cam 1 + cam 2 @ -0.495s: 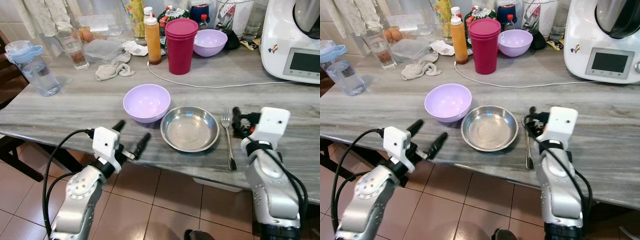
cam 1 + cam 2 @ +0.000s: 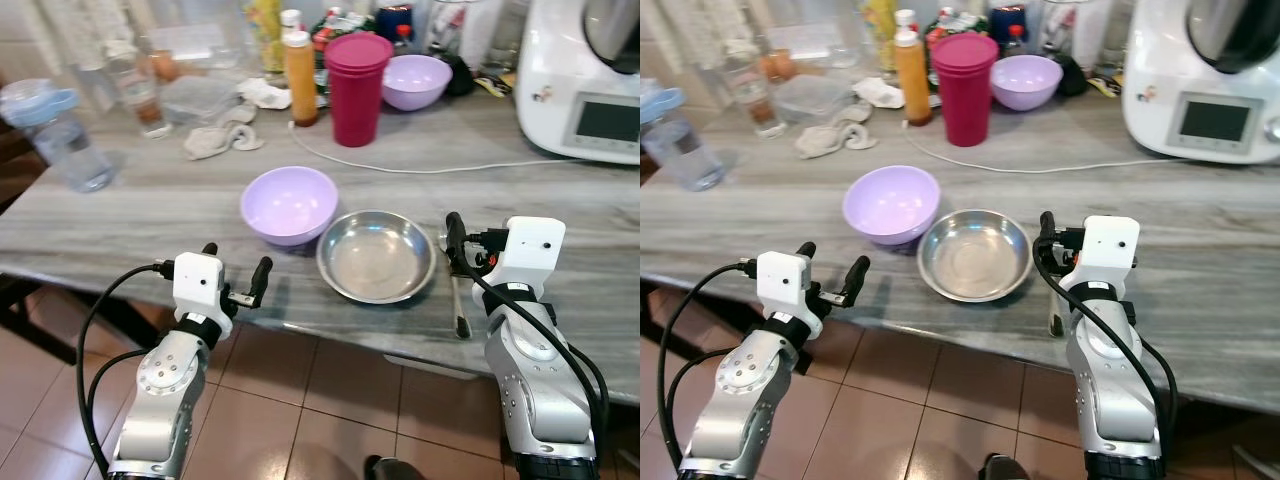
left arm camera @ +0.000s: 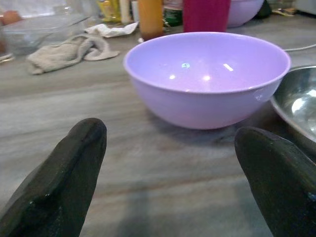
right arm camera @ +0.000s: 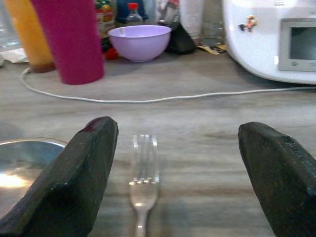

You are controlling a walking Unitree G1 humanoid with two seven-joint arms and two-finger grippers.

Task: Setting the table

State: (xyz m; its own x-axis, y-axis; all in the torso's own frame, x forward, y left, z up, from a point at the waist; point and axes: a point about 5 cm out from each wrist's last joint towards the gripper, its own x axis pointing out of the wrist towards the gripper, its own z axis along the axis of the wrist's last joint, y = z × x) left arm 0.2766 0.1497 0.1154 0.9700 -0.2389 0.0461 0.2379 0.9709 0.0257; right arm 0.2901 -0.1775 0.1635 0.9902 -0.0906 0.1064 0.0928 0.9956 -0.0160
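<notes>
A lilac bowl [image 2: 290,204] sits on the grey wood-grain table [image 2: 150,215], with a shallow steel dish [image 2: 376,256] touching its right side. A fork [image 4: 143,190] lies to the right of the dish, tines pointing away from me. My left gripper [image 2: 235,270] hovers open at the table's front edge, aimed at the lilac bowl [image 3: 207,79] with nothing between its fingers. My right gripper [image 4: 177,168] is open low over the fork's handle, one finger on each side of it and part of the handle hidden under the wrist.
At the back stand a magenta cup stack [image 2: 360,90], a second lilac bowl [image 2: 418,82], an orange bottle [image 2: 300,78] and a white appliance [image 2: 585,80]. A white cable [image 2: 420,168] crosses the table. A water bottle [image 2: 62,135] and a cloth [image 2: 220,138] lie at the left.
The view has shifted slightly. My left gripper has swung left and levelled out toward the lilac bowl. My right gripper has edged left over the fork.
</notes>
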